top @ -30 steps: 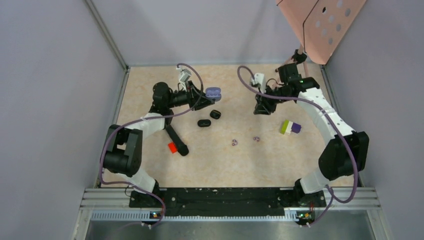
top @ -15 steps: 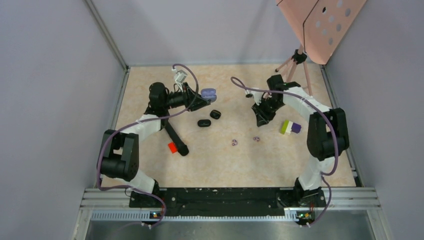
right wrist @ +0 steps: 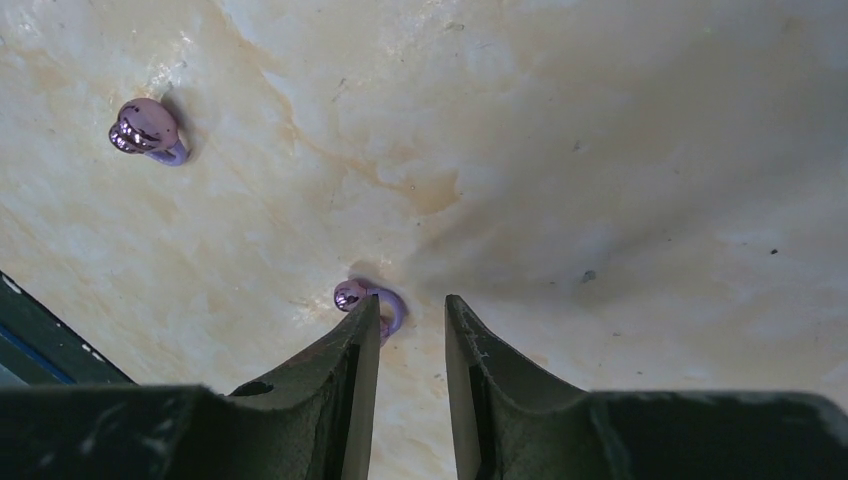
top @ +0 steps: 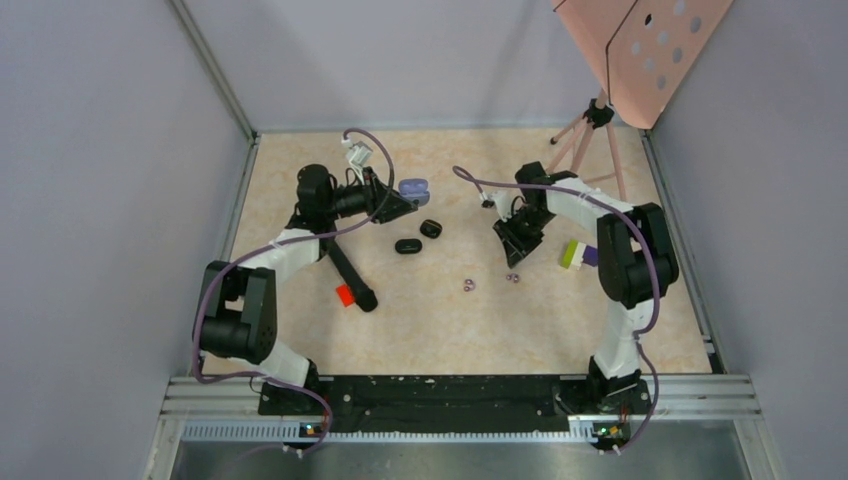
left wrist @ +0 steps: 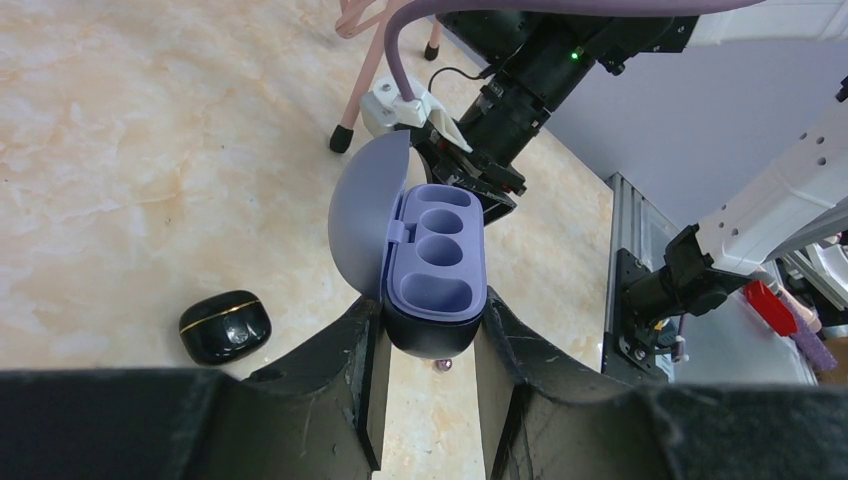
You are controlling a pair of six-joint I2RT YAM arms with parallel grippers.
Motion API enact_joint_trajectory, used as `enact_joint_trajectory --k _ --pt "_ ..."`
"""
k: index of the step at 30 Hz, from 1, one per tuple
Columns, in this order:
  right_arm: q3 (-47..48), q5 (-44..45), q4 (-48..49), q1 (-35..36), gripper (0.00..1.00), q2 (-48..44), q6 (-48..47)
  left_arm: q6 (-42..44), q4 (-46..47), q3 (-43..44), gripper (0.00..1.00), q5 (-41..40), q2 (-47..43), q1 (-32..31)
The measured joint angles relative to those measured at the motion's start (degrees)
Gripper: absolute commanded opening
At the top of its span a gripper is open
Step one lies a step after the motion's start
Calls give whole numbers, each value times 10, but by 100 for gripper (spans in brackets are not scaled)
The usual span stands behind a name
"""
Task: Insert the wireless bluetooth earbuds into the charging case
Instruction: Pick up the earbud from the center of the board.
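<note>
right gripper slightly parted above the table, purple earbud just beside one fingertip, second earbud well apart, upper left.

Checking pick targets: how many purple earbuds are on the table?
2. One purple earbud lies by the right gripper's fingertip; the other earbud sits apart, toward the middle of the table. None in the open case.
</note>
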Motion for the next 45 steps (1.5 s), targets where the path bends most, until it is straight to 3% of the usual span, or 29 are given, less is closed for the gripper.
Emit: enact_joint_trajectory --k 29,41,45 --pt "-37 -9 -13 8 35 3 16 15 -28 0 0 -2 -6 7" --pt "-56 -8 -16 46 34 -17 25 19 -37 0 0 -2 -6 7" --pt "-56 -8 -16 46 29 -24 28 19 -40 0 0 -3 -6 7"
